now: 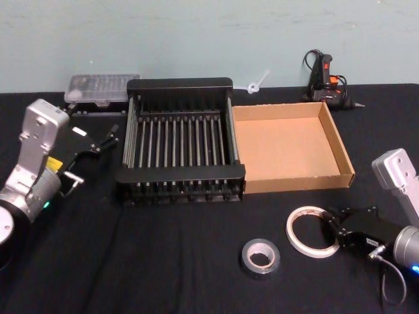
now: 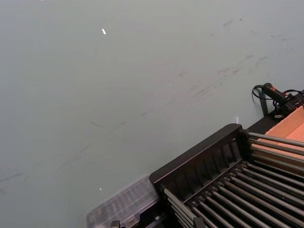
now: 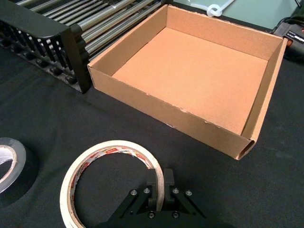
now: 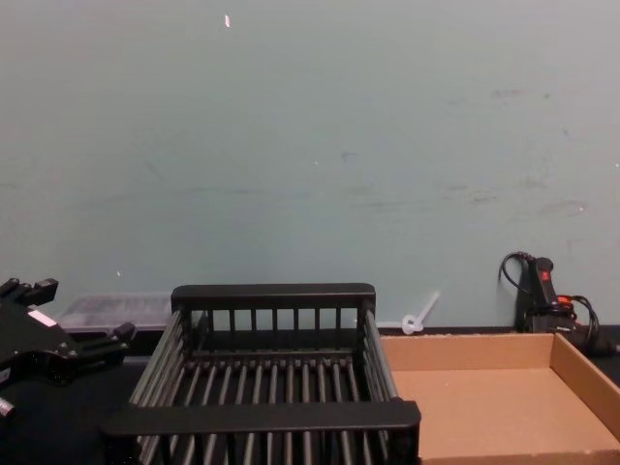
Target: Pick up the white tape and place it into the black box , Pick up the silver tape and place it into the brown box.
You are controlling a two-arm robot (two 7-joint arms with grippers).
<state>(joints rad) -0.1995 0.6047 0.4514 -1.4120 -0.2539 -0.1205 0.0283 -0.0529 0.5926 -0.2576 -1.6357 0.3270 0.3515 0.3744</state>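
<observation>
1. Head view: our right gripper (image 1: 335, 230) meets the white tape (image 1: 310, 232), flat before the brown box (image 1: 341, 149); the black box (image 1: 180, 180) lies leftward.
2. Right wrist view: fingers (image 3: 167, 179) pinch the ring's wall; the silver tape (image 3: 8, 164) sits beside.
3. Chest view: our left gripper (image 4: 107, 341) idles open.

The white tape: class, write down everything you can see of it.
The white tape is a thin, wide, off-white ring whose inner core carries red-and-white print. It lies flat on the black tablecloth, in front of the brown box and right of the silver tape, apart from both. The right gripper is closed on its band, one finger inside the ring and one outside.
</observation>
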